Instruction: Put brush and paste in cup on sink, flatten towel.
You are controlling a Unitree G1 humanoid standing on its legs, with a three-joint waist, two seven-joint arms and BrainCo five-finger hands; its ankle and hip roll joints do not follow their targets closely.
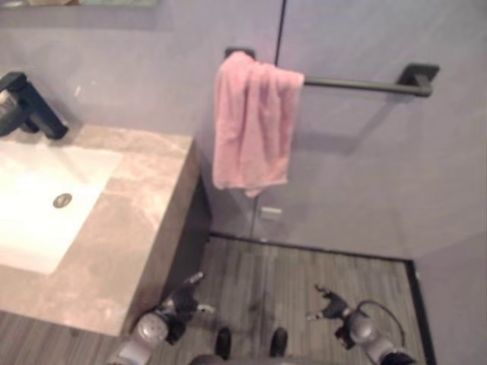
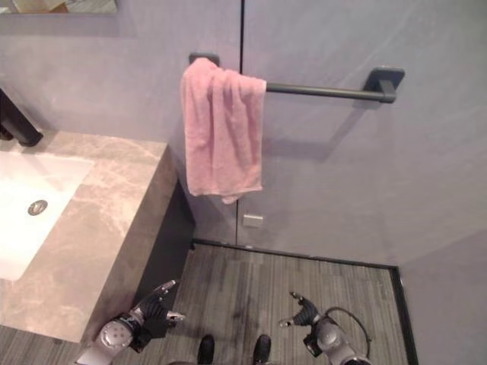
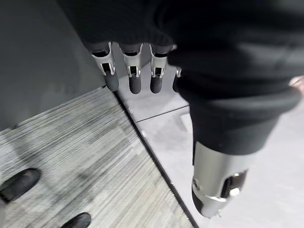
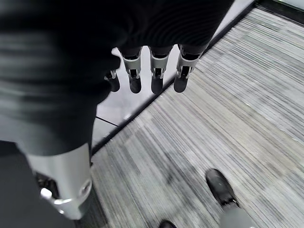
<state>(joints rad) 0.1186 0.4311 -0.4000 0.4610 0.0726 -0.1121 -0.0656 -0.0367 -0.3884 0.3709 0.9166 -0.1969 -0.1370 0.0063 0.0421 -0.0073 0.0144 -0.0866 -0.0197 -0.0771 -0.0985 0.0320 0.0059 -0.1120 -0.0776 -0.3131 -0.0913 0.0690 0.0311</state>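
A pink towel (image 1: pixel 251 122) hangs bunched up at the left end of a dark wall rail (image 1: pixel 358 85), its folds crowded together. The white sink (image 1: pixel 46 205) sits in a marble counter (image 1: pixel 144 205) on the left, with a dark tap (image 1: pixel 27 106) behind it. My left hand (image 1: pixel 179 304) hangs low beside the counter's front corner, its fingers (image 3: pixel 130 76) straight and holding nothing. Low on the right, over the floor, my right hand (image 1: pixel 335 308) is held, its fingers (image 4: pixel 156 78) relaxed and empty. Both hands are far below the towel.
The counter's dark side panel (image 1: pixel 190 236) stands close to my left hand. Grey striped flooring (image 1: pixel 289 281) lies between the counter and the wall. A small white plate (image 1: pixel 270 214) is set in the wall under the towel.
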